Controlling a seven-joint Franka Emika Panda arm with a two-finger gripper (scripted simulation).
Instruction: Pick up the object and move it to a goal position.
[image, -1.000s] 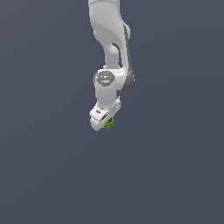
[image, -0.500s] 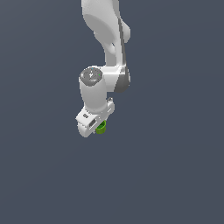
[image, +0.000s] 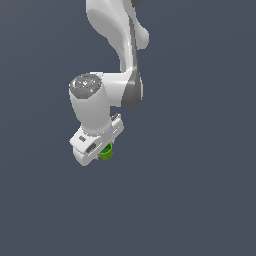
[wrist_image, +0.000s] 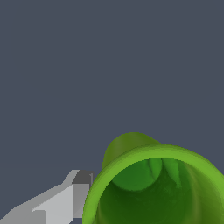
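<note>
In the exterior view the white gripper (image: 103, 149) hangs from the arm's wrist with the object (image: 107, 152), a tiny bright green cup-like piece, peeking out beneath the hand. The gripper is shut on the object; its fingers are mostly hidden behind the hand. In the wrist view the object (wrist_image: 153, 188) fills the near part of the picture, its hollow inside facing the camera. One grey-tipped finger (wrist_image: 81, 189) presses against its rim; the other finger is out of frame.
A plain dark grey-blue background surrounds the arm in both views. The white arm links (image: 115, 35) rise above the wrist. No other thing and no goal marker shows.
The wrist and gripper, with the green object held, have moved toward the exterior view's left and slightly lower, and look larger in the picture.
</note>
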